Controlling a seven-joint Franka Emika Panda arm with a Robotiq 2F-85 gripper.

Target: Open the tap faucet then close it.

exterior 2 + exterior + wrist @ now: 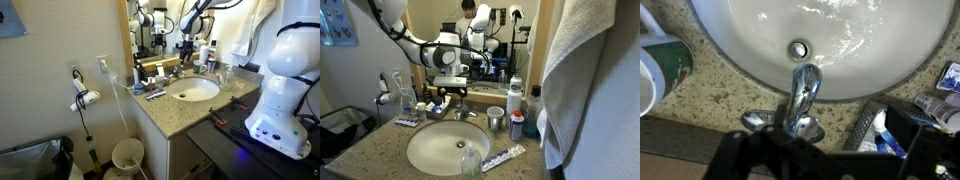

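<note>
The tap faucet [804,92] is small and shiny chrome, with a short curved spout over the white basin [880,50] and its lever handle [806,126] at the back. It also shows in an exterior view [461,108]. My gripper [825,160] hangs just above and behind the faucet, with its dark fingers spread wide on either side of the handle and touching nothing. In both exterior views the gripper [450,88] [187,55] sits over the back of the sink [193,90]. No water stream shows.
A cylindrical white mug [496,118] and bottles [516,96] stand beside the faucet. A pill strip [505,157] and a clear bottle [470,160] lie at the counter front. A grey towel [590,80] hangs nearby. A bin [127,155] stands on the floor.
</note>
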